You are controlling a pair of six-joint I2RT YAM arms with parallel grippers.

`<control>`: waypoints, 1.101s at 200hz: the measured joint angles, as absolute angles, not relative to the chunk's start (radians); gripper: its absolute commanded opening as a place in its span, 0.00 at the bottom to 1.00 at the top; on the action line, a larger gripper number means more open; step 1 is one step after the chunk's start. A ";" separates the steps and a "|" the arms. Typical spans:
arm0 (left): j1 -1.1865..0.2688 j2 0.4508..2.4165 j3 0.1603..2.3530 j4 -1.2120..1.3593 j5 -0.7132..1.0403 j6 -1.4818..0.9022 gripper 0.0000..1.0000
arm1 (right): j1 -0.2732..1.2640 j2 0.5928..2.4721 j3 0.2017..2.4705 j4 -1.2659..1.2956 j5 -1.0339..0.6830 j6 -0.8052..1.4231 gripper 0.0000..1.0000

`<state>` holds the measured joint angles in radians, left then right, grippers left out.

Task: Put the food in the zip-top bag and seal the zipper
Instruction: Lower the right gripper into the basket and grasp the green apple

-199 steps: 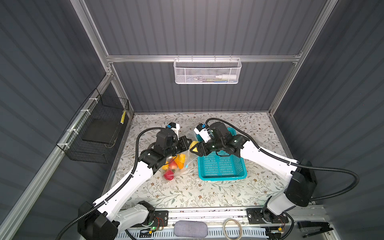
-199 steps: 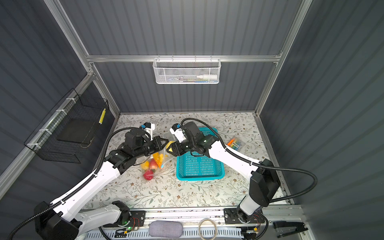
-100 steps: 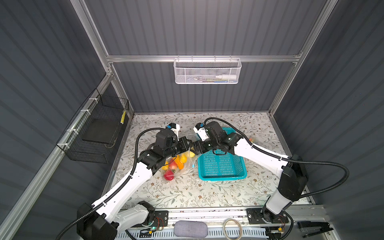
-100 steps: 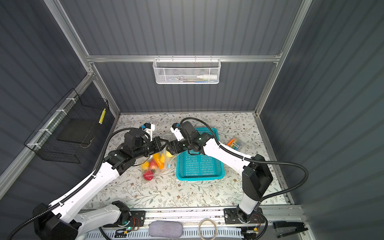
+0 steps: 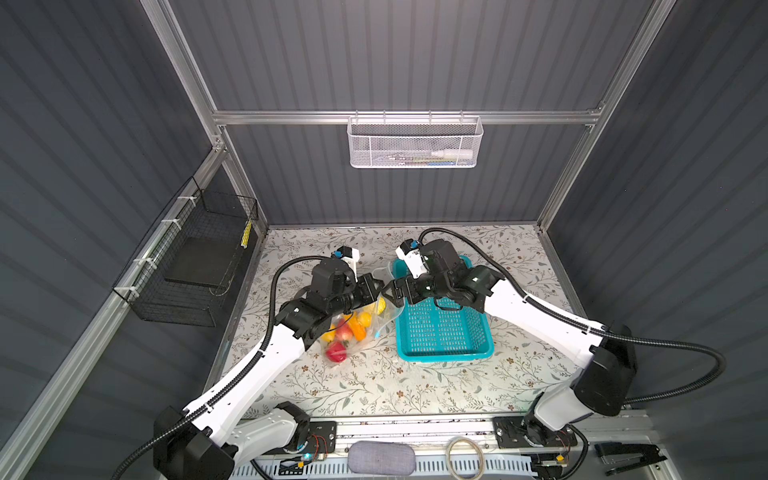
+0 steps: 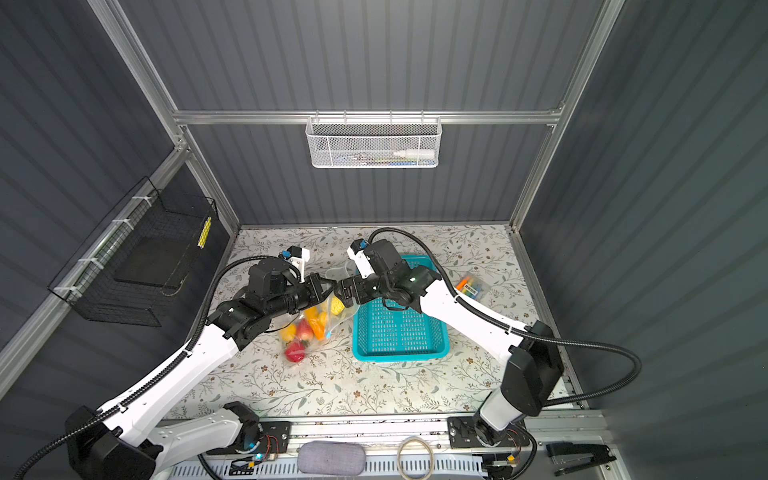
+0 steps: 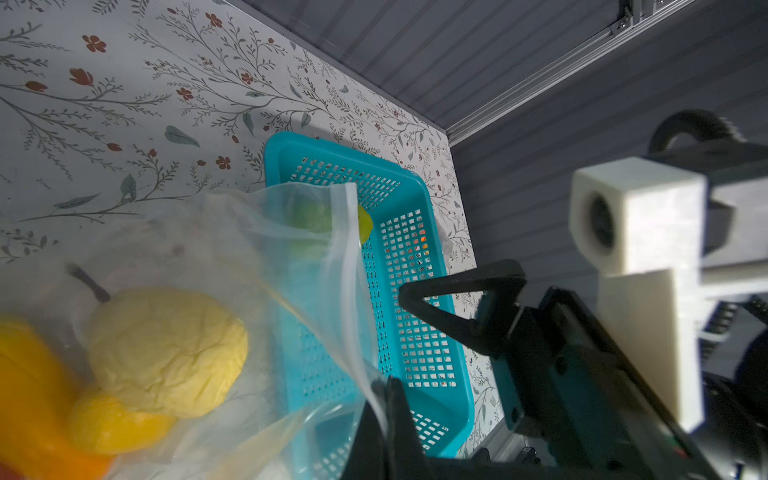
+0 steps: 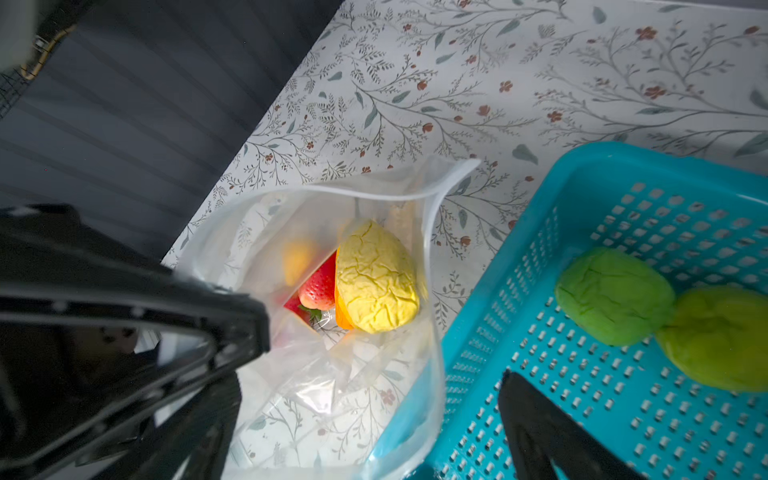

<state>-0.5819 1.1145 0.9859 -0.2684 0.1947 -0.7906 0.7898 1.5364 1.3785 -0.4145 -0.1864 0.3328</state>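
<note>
Floral-patterned table (image 5: 374, 386) inside a dark ribbed enclosure fills both top views. On it, the left end effector (image 5: 377, 287) is clamped on the rim of the zip-top bag (image 5: 368, 332), holding its mouth up beside the teal basket (image 5: 446, 356). Most of the food (image 5: 349, 328) sits inside as a red, orange and yellow heap. At the mouth hangs the right end effector (image 5: 392, 296), jaws spread wide and gripping nothing. A second ago those jaws stood narrower with a yellow piece at their tips. Now that yellow piece (image 5: 380, 304) lies just under them, so it has apparently been dropped in.

Left wrist view: closed fingers (image 7: 392, 419) pinch the bag's edge, and yellow and orange pieces show through the plastic.

Right wrist view: the yellow piece rests in the open mouth against a strawberry (image 8: 319, 286), while two green pieces (image 8: 613, 295) remain in the basket. The zipper (image 8: 353, 190) stands unsealed. By my reading, those two come next, then sealing.
</note>
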 measured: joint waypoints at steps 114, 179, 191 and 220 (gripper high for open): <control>-0.582 1.143 0.986 -0.252 0.214 -0.797 0.00 | 0.556 1.468 1.204 -0.509 -0.019 0.426 0.90; -0.582 1.143 0.986 -0.250 0.214 -0.797 0.00 | 0.553 1.797 1.415 -0.526 -0.019 0.464 0.83; -0.582 1.143 0.986 -0.251 0.213 -0.797 0.00 | 0.553 1.852 1.464 -0.530 -0.019 0.472 0.82; -0.582 1.143 0.986 -0.259 0.213 -0.797 0.00 | 0.559 1.951 1.554 -0.544 -0.014 0.488 0.81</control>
<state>-0.5823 1.1427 0.9863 -0.2592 0.2127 -0.7971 0.5591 1.9511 1.5539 -0.5438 -0.0143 0.4881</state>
